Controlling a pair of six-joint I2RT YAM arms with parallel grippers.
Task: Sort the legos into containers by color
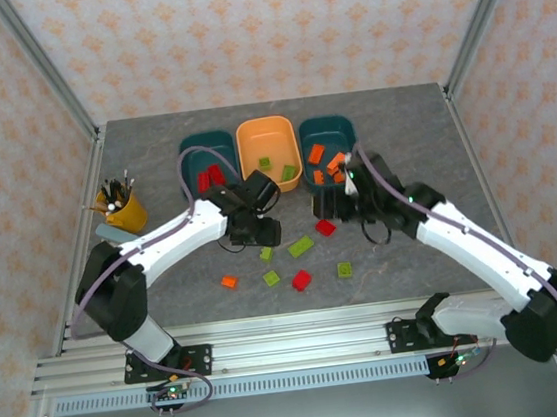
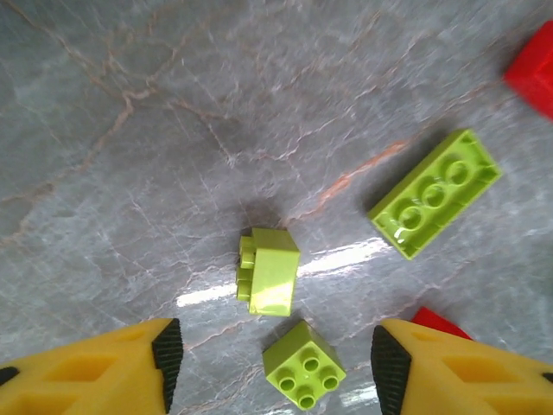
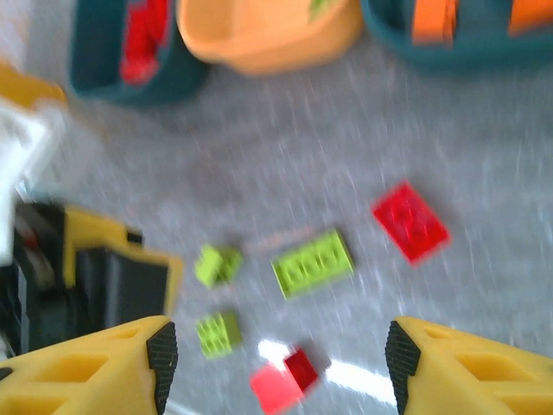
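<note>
Both left arm [image 1: 161,240] and right arm [image 1: 474,247]: white shells, black joints and bases, grey-purple cable [image 1: 181,167] looped along each. On left pincer [image 2: 276,363] and right pincer [image 3: 278,354]: yellow plastic fingers [image 2: 78,376], cut-out hollows, black pads [image 2: 168,350].

A grey, stone-patterned table [image 1: 151,152] forms the floor of a booth walled in pale wallpaper [image 1: 258,30] printed with orange floral motifs. Slanting metal posts [image 1: 44,64] rise from the table's far left and far right corners. On the left side stands a small yellow cup [image 1: 128,215] bristling with pens [image 1: 113,190]. A flat, pale blue-grey object [image 1: 110,231], too small to identify, lies just beside the cup on its near side. A ribbed aluminium rail [image 1: 294,348] runs along the near edge. Seen close, the tabletop [image 2: 130,130] shows reddish veins and a streak of glare.
</note>
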